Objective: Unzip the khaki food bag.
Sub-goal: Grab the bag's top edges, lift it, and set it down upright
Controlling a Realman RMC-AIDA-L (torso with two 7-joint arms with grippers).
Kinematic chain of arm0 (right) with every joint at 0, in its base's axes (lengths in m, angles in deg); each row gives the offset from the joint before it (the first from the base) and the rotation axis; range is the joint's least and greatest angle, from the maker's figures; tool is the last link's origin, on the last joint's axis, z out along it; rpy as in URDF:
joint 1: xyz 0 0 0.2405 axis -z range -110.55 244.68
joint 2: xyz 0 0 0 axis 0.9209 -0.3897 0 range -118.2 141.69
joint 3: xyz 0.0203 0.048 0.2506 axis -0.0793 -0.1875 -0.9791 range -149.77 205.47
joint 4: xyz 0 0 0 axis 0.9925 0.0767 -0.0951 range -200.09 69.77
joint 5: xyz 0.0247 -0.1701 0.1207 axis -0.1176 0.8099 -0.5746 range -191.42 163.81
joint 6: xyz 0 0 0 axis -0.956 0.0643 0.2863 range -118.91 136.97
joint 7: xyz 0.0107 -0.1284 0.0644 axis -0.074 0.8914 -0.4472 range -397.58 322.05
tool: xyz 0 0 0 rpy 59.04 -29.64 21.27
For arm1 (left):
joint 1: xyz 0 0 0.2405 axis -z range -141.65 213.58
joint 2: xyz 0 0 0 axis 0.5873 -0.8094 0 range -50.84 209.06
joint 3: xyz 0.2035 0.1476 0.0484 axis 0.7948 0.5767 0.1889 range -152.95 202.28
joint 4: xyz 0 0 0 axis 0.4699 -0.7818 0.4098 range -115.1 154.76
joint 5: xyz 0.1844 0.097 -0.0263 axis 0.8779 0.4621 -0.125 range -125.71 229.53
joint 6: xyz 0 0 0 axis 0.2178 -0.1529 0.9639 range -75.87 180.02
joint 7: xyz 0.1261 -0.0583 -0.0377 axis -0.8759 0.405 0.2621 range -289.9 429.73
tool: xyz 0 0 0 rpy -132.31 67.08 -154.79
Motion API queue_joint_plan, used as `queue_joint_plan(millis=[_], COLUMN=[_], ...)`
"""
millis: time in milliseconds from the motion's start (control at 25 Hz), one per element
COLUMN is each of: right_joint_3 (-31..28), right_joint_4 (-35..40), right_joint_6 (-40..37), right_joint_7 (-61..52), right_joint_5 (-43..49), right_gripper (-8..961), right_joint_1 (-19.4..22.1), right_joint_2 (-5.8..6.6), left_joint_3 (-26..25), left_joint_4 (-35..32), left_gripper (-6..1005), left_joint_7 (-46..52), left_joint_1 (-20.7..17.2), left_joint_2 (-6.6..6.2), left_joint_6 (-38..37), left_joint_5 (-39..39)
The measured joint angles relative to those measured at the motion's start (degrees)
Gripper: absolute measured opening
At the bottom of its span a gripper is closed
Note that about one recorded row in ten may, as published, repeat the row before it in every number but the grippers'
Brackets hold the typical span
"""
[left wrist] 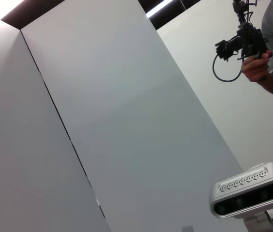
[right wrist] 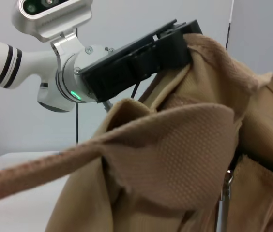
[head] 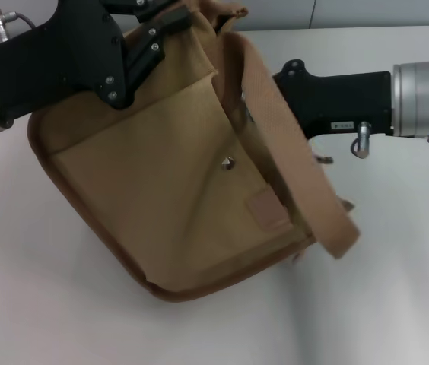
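Note:
The khaki food bag hangs tilted in the head view, its front pocket with the metal snap facing me and its bottom corner low over the table. My left gripper is shut on the bag's top edge at the upper left. The right wrist view shows that same grip on a top corner of the bag. My right gripper reaches in from the right at the bag's top, its tips hidden behind the wide webbing handle. A small silver metal piece shows by the bag's opening.
The white table lies under and around the bag. The left wrist view points away from the work, showing wall panels, the robot's right wrist camera and a person's hand holding a black rig.

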Motion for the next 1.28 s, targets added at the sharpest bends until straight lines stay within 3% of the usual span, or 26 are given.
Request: queue_joint_plan(millis=[240, 480, 680, 800, 840, 960, 1160, 1240, 1280], right_joint_3=[-3.1, -3.7, -3.8, -4.6, -4.8, -4.9, -5.2, -5.2, -5.2], right_joint_4=[-1.3, -3.3, -3.1, -3.0, -3.6, -4.1, -3.5, -3.5, -3.5], right_joint_6=[-1.0, -1.5, -1.6, -1.9, -3.2, -4.7, -7.4, -8.5, -8.5], right_joint_7=[0.3, -1.7, -4.9, -9.1, -11.7, -13.4, -15.3, -16.3, -16.3], right_joint_5=[-2.4, -4.6, -3.6, -2.4, -2.3, -2.2, -1.1, -0.1, -0.1], right_gripper=[7, 19, 96, 142, 158, 204, 405, 636, 641], right_joint_1=[1.6, 0.0, -1.3, -2.7, -4.1, -5.1, -6.4, -7.2, -7.2], right_joint_2=[-0.03, 0.2, 0.55, 1.87, 3.3, 4.17, 4.71, 4.79, 4.79], left_joint_3=[0.0, 0.0, 0.2, 0.3, 0.4, 0.5, 0.4, 0.3, 0.3], left_joint_4=[0.0, 0.0, 0.0, 0.0, 0.0, 0.0, 0.0, 0.0, 0.0], left_gripper=[83, 83, 83, 84, 84, 84, 84, 84, 84], left_joint_7=[0.0, 0.0, 0.1, 0.2, 0.4, 0.5, 0.5, 0.6, 0.6], left_joint_1=[-0.1, -0.2, -0.2, -0.3, -0.3, -0.3, -0.3, -0.3, -0.3], left_joint_2=[-0.08, -0.13, -0.21, -0.25, -0.33, -0.36, -0.39, -0.39, -0.39], left_joint_6=[-0.1, -0.4, -0.5, -0.6, -0.8, -1.0, -1.3, -1.4, -1.4], left_joint_5=[-0.1, -0.1, -0.1, -0.1, 0.0, 0.1, 0.1, 0.2, 0.2])
